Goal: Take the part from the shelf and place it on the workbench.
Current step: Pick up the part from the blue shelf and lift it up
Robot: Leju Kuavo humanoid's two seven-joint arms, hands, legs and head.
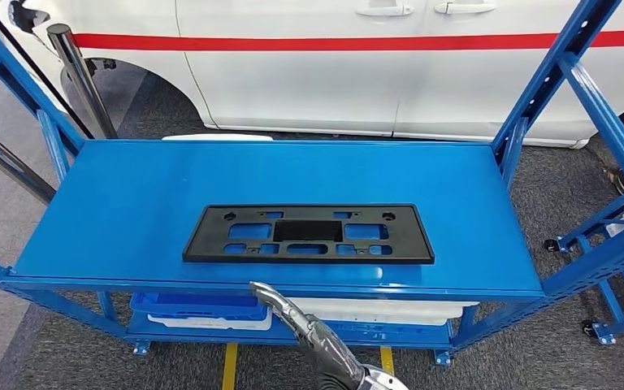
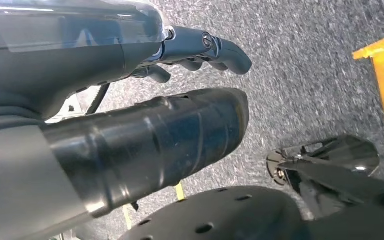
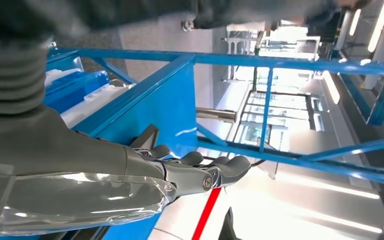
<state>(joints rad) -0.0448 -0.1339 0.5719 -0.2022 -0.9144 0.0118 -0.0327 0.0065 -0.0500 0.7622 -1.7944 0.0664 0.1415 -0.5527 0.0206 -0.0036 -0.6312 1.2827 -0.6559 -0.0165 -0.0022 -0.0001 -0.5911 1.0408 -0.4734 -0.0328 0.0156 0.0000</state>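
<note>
Lying flat on the blue shelf (image 1: 130, 203) top deck is the part (image 1: 309, 234): a black plastic plate, thin rectangular frame w/ a solid dark block at ctr and rows of rounded slots plus small holes round it. Its long axis is running left-right across the deck, parallel to the front edge, sitting nearer that edge than the back. Right hand (image 1: 280, 307) is reaching up from below, fingertip end just at the deck's front lip, short of the part, not touching it. In the right wrist view that hand (image 3: 200, 172) is carrying nothing, fingers (image 3: 230, 167) stretched fwd w/ a slight curl. Left hand (image 2: 200, 50) is hanging over grey carpet, fingers loosely bent, nothing in it. A white car w/ red stripe (image 1: 333, 65) is standing behind the shelf.
</note>
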